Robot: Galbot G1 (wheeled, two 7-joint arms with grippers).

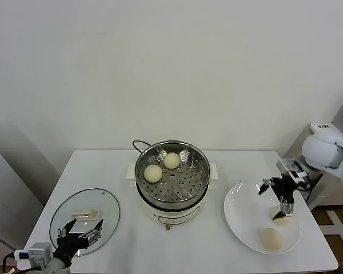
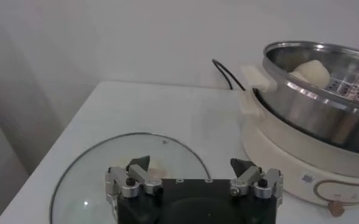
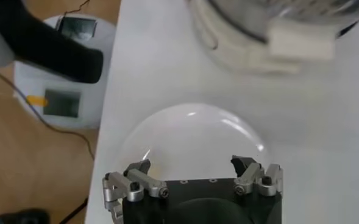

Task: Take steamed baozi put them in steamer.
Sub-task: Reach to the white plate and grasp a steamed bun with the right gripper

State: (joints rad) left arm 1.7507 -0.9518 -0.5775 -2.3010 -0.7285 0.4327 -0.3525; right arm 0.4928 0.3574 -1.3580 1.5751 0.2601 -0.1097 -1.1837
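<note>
Steamer (image 1: 172, 177): round shiny steel basket with a perforated floor, seated on a cream-white pot base at the middle of the white table (image 1: 131, 245); a black cord (image 1: 140, 145) loops out behind it.
Steamer contents: two steamed baozi (image 1: 162, 166), one toward the back and one nearer the robot's left, close together, possibly just touching.
Plate (image 1: 240, 220): white, on the table to the steamer's right; two more baozi lie in it, one near the front rim (image 1: 271, 238) and one partly hidden under the right gripper.
Glass lid (image 1: 106, 211): flat on the table to the steamer's left.
Look of the baozi: smooth, round, cream-white, much smaller than the plate.
Right gripper (image 1: 279, 200): over the plate, fingers spread apart, one tip over the half-hidden bun; whether it touches is hard to judge.
Left gripper (image 1: 80, 235): well above the near edge of the lid, jaws apart, holding nothing.
Left wrist view: shows the pot's side handle (image 2: 256, 79) and a bun (image 2: 310, 72) above the basket rim.
Right wrist view: shows bare plate between the fingers and the floor beyond the table edge.
</note>
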